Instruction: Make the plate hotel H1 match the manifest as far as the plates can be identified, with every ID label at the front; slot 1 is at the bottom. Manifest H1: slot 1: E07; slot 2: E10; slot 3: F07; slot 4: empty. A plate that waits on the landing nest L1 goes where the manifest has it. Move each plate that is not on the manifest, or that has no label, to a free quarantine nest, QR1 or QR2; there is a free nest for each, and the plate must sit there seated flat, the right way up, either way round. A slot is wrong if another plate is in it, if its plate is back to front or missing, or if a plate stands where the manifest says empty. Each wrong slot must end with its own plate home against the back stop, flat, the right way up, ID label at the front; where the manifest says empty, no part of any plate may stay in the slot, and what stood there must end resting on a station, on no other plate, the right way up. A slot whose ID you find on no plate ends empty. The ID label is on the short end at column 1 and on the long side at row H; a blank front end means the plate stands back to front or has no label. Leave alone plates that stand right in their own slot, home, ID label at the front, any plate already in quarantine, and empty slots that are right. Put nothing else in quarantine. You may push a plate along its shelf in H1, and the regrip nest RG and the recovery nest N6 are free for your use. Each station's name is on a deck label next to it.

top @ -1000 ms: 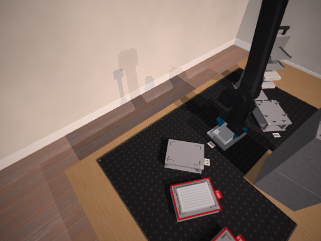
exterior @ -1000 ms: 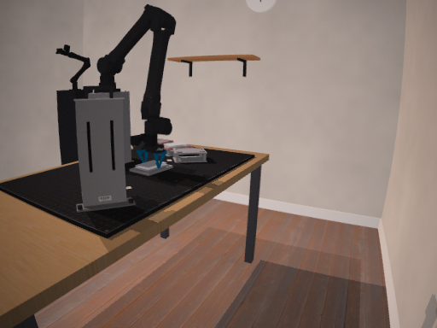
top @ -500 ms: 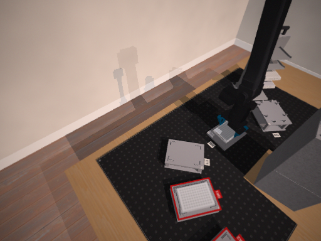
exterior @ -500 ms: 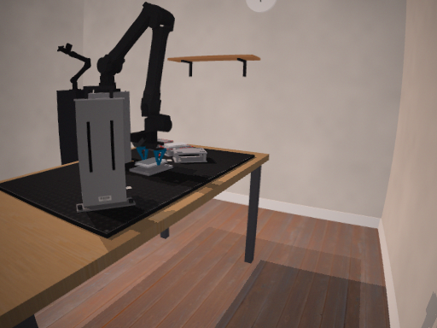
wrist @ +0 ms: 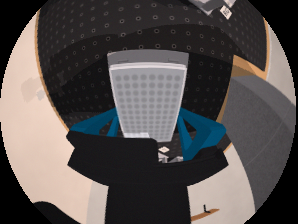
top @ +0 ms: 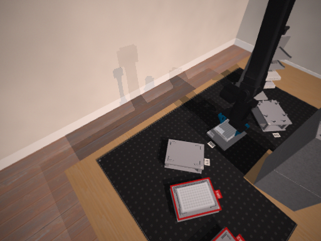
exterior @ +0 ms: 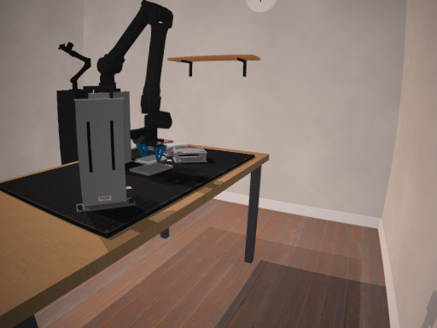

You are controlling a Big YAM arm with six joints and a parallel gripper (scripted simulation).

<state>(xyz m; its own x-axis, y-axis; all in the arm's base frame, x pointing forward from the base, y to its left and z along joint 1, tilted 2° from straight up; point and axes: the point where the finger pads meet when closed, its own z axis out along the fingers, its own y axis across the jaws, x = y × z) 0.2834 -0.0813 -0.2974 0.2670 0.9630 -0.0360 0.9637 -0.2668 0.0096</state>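
A grey well plate (top: 226, 130) is between the blue fingers of my gripper (top: 233, 123), a little above a flat grey nest (top: 224, 140) in the middle of the black mat. In the wrist view the plate (wrist: 148, 99) runs away from me between the two fingers, which are shut on its long sides. I cannot read any ID label on it. From the side, the plate (exterior: 148, 160) hangs just over the nest (exterior: 151, 168). The plate hotel H1 (exterior: 102, 149) stands at the mat's near corner, seen from its back; its slots are hidden.
An empty grey nest (top: 185, 155) lies left of the gripper, and a raised nest (top: 272, 115) lies to its right. A red-framed quarantine nest (top: 195, 198) holds a white plate. A second red-framed nest (top: 226, 237) shows at the bottom edge. Small deck labels are too small to read.
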